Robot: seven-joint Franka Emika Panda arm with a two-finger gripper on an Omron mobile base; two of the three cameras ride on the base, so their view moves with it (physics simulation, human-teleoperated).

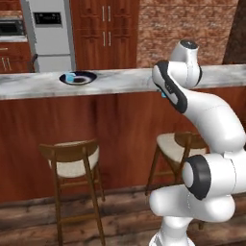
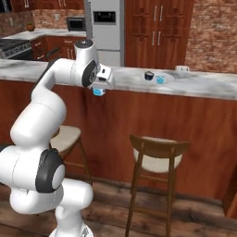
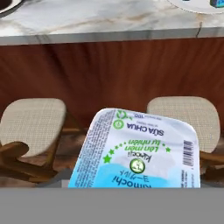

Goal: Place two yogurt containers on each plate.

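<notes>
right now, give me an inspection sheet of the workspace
surface: marble counter, long, above a wood-panelled front
job's things: dark plate holds one yogurt container; pale plate holds two yogurt containers; a fourth yogurt container sits at the hand, out in front of the counter edge
clutter: nothing seen
grippers: hand with the yogurt container in it; fingers hidden, grip cannot be confirmed
cables: nothing seen
surroundings: two stools, wood cabinets, fridge, brick wall
</notes>
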